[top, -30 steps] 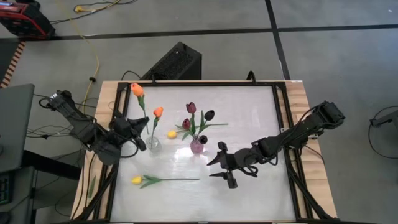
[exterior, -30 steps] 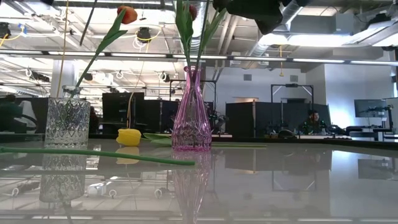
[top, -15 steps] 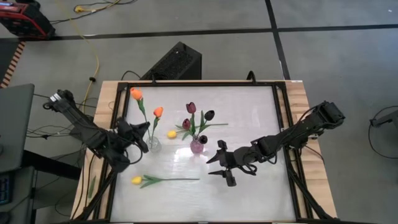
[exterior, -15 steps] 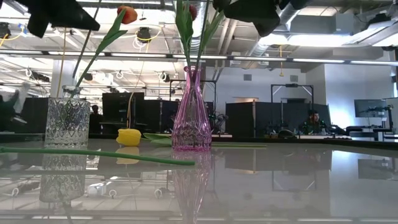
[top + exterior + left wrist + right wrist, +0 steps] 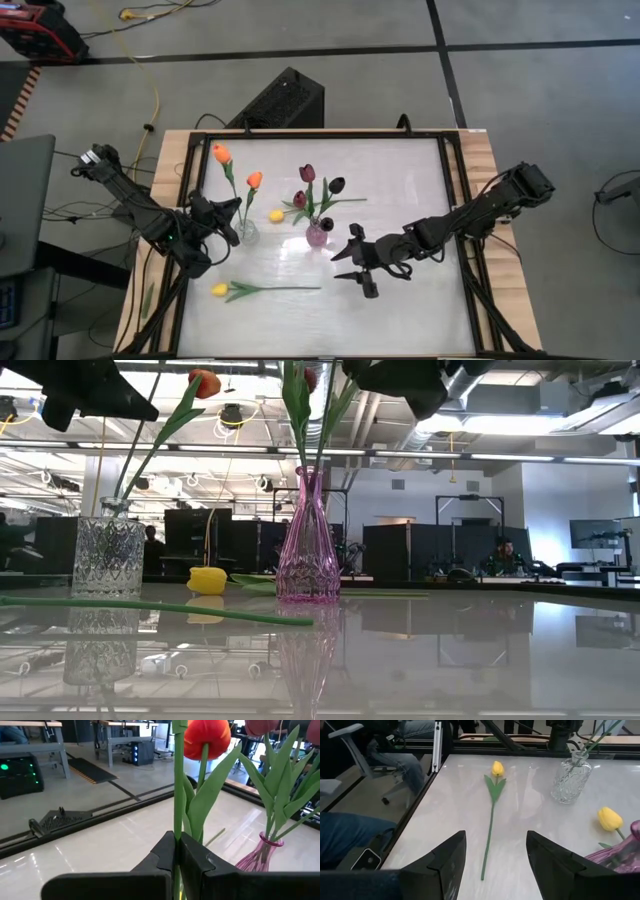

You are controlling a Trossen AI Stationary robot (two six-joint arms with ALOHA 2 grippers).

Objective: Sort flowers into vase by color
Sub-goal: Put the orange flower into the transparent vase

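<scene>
We see a shiny, smooth white table (image 5: 400, 200), 1 bumpy clear glass vase (image 5: 108, 556) and 1 smooth pink glass vase (image 5: 308, 540).

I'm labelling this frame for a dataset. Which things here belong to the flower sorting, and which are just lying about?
Job:
orange tulips in the clear vase
maroon tulips in the pink vase
two yellow tulips on the table
left gripper, shut on an orange tulip's stem
right gripper, open

Lying about:
black box
yellow cable
</scene>
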